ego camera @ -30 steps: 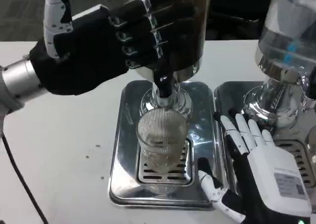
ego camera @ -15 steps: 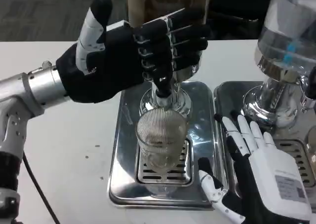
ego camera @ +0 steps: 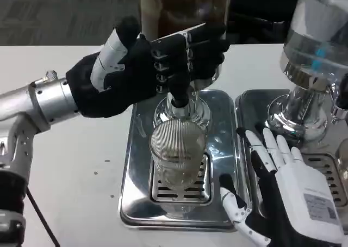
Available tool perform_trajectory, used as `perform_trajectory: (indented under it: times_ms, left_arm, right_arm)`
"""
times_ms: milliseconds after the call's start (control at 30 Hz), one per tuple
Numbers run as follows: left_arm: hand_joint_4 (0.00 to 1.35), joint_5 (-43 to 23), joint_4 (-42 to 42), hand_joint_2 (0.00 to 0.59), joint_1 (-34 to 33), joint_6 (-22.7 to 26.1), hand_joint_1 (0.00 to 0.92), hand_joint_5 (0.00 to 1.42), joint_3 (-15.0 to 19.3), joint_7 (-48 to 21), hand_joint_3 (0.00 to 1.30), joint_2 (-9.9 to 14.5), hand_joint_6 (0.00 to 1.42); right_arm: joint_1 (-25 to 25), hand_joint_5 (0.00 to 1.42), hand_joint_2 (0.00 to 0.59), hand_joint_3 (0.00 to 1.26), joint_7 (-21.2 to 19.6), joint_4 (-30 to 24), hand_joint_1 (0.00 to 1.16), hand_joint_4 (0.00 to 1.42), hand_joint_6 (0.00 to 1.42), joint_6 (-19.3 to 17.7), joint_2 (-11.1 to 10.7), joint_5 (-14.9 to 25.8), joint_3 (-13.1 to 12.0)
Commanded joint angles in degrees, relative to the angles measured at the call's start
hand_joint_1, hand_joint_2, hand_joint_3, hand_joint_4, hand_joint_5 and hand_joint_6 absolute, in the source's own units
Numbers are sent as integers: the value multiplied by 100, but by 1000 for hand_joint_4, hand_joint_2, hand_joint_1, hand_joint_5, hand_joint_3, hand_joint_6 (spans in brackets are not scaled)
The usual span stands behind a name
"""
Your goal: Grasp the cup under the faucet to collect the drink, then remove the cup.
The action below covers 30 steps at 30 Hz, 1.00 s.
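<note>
A clear ribbed cup stands upright on the steel drip tray, directly under the black faucet of the drink dispenser. A little liquid seems to lie at its bottom. My left hand, palm side dark, reaches in from the left above the cup with its fingers over the faucet lever at the dispenser's base. My right hand rests open at the tray's right edge, fingers spread and pointing away, its thumb near the tray's front right corner, not touching the cup.
A second dispenser with a clear tank and its own steel tray stands at the right, close behind my right hand. Bare white table lies left of the tray. A black cable hangs at the lower left.
My left hand has come lower and further right, turning so its fingers now lie over the faucet lever. The cup and my right hand have stayed almost still.
</note>
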Motion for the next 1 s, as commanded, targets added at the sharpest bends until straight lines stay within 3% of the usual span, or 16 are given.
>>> perform_trajectory:
  times_ms: [33, 233, 567, 1000]
  left_arm:
    - [0, 205, 56, 32, 161, -301, 0, 0, -68, 26, 0, 35, 0]
    - [0, 401, 73, 31, 339, -784, 0, 0, -202, 2, 0, 136, 0]
    - [0, 899, 95, 22, 535, -2026, 0, 0, -470, 214, 0, 227, 0]
    - [0, 1244, 243, 24, 611, -2968, 0, 0, -888, 561, 13, 377, 0]
  right_arm:
    - [-51, 0, 469, 115, 5, 13, 321, 0, 0, 31, -15, 116, -15]
    - [-75, 0, 469, 115, 52, -10, 321, 0, 0, 36, -76, 191, -60]
    - [-80, 0, 469, 115, 80, -13, 321, 0, 0, 44, -102, 263, -95]
    - [-57, 0, 469, 115, 104, -53, 321, 0, 0, 49, -108, 296, -119]
